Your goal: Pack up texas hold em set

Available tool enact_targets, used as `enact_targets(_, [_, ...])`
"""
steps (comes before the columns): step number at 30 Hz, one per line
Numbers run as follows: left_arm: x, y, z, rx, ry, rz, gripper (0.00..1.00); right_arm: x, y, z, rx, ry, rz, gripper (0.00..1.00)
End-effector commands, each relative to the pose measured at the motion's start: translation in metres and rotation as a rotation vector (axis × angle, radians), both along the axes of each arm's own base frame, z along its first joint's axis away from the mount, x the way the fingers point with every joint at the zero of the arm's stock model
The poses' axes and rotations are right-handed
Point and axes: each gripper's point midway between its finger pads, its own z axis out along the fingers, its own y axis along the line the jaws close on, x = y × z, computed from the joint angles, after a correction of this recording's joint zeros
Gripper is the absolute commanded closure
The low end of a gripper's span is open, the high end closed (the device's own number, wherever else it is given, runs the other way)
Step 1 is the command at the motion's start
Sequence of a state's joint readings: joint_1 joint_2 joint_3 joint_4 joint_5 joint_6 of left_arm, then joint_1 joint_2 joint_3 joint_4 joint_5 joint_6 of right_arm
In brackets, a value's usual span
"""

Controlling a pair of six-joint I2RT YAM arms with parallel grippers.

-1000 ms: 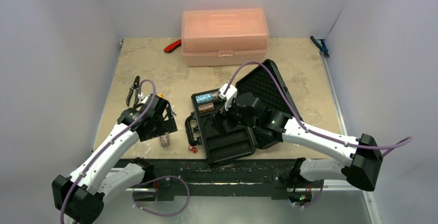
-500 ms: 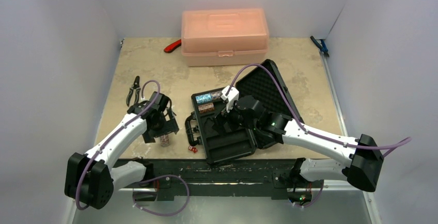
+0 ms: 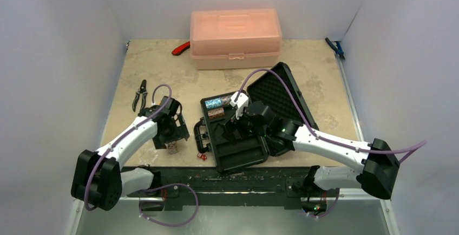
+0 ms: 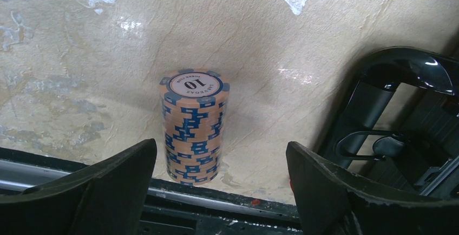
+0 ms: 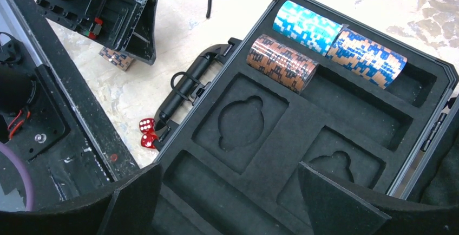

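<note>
Chip stack [image 4: 193, 126]: upright, centre-left of frame, between wide-open empty jaws of left gripper [image 4: 221, 162], nearer lower-left jaw.

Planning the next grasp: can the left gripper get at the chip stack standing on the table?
Probably yes. The left gripper is open and aimed at the chip stack, which stands upright and alone on the table, with nothing between them.

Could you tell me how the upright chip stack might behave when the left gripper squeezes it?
The chip stack is shrink-wrapped into one roll, tall for its width, so a push near the top would likely topple it. Gripped at mid-height by the open left gripper, unclamped upper chips should be held on by the wrap.
</note>
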State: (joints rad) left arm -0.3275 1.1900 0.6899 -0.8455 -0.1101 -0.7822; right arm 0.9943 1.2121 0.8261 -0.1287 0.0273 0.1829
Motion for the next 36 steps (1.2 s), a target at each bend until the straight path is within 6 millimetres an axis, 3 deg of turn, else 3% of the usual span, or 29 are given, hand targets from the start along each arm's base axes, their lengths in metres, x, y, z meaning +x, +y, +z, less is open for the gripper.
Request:
enact_targets(1, [0.01,-0.003,-0.001,-0.013,-0.03,-0.022,0.12,0.001,0.009,0.005,0.034,-0.004,0.014,0.01])
enact_targets(16, [0.016,-0.003,-0.019,-0.001,-0.03,-0.04,0.3,-0.001,0.004,0.001,0.005,0.011,0.012,0.01])
enact_targets(25, [0.026,0.003,-0.014,0.033,-0.083,-0.011,0.29,-0.003,0.004,0.001,0.0,0.033,0.011,0.01])
enact_targets(36, [0.024,0.007,-0.017,0.052,-0.064,0.019,0.44,-0.004,0.003,-0.002,-0.007,0.049,0.005,0.01])
